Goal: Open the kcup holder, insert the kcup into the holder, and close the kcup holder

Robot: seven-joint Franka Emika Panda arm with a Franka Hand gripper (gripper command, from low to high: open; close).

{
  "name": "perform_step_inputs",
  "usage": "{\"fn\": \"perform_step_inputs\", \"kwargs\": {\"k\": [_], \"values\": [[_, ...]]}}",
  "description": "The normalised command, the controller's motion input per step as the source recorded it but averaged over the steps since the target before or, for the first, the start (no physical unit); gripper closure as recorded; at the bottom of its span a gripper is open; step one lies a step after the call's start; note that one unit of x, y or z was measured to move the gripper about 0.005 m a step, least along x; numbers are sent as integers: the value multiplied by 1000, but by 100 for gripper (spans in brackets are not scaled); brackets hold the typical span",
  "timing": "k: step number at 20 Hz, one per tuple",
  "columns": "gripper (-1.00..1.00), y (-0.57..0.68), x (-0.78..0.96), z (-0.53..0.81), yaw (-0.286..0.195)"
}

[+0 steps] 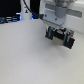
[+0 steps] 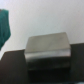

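From my remote station I see the pale grey robot arm (image 1: 59,10) reaching in over the plain white surface (image 1: 25,55) in the exterior view, its dark end effector (image 1: 60,36) hanging low, just above that surface. The picture is too blurred for me to tell how far apart its fingers stand, or whether anything sits between them. There is a small reddish fleck amid the dark parts (I cannot make out what it belongs to). In the wrist view a dull grey metallic box-like block (image 2: 47,47) sits directly ahead of the end effector, resting on a darker band (image 2: 12,62) that runs beneath it. A patch of teal-green material (image 2: 4,27) shows off to one side. I cannot pick out the kcup holder or the kcup in either view.
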Motion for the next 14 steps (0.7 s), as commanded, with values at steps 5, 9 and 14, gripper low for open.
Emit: {"fn": "perform_step_inputs", "kwargs": {"k": [5,9,14], "values": [[-100,222,97,-221,212],[-100,272,-137,-173,189],[-100,376,-318,-33,156]]}}
